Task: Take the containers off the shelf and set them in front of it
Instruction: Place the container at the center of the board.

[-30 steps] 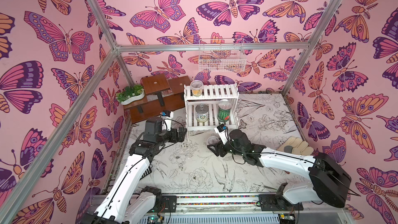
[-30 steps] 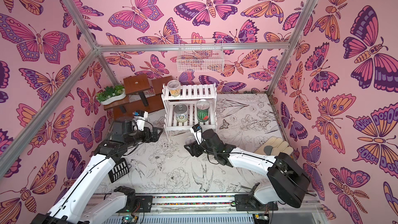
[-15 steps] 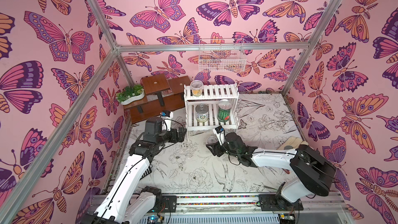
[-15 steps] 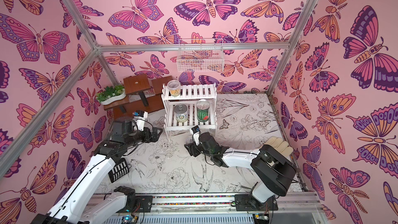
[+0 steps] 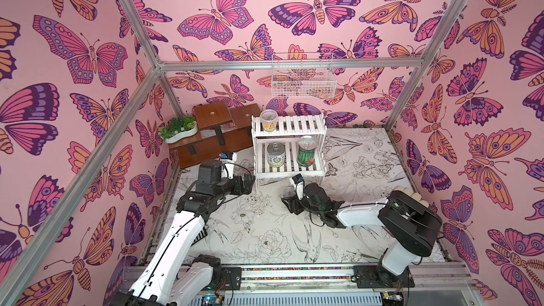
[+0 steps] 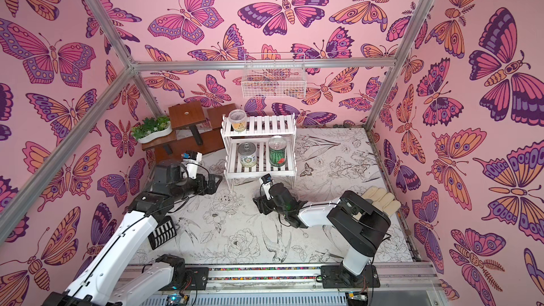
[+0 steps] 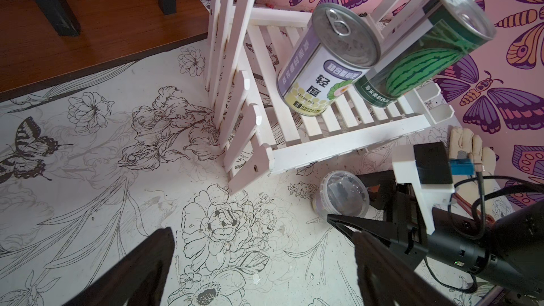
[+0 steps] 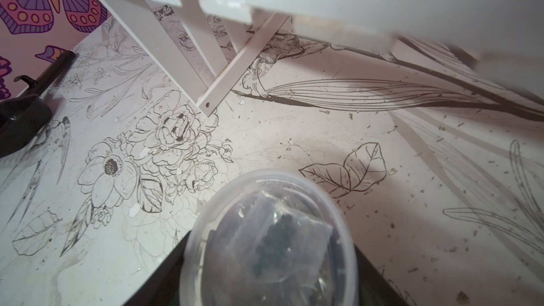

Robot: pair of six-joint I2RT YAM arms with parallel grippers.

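The white slatted shelf (image 5: 294,125) (image 6: 266,125) stands at the back of the mat. A clear cup with yellow contents (image 5: 268,120) (image 6: 238,120) sits on its upper tier. On the lower tier stand a white-green can (image 5: 275,155) (image 7: 323,69) and a watermelon-printed can (image 5: 306,151) (image 7: 424,54). Just in front of the shelf, low over the mat, my right gripper (image 5: 290,201) (image 8: 268,272) is shut on a clear lidded cup with dark contents (image 5: 288,192) (image 7: 341,194) (image 8: 270,239). My left gripper (image 5: 248,185) (image 7: 262,257) is open and empty beside the shelf's left legs.
A brown stepped stand (image 5: 212,113) with a white planter (image 5: 178,129) fills the back left corner. A white wire basket (image 5: 303,79) hangs on the back wall. A beige glove (image 5: 407,194) lies at the mat's right edge behind my right arm.
My right arm's elbow has swung inward and its wrist has shifted slightly left, the dark cup still in its jaws in front of the shelf. The left arm has not moved.
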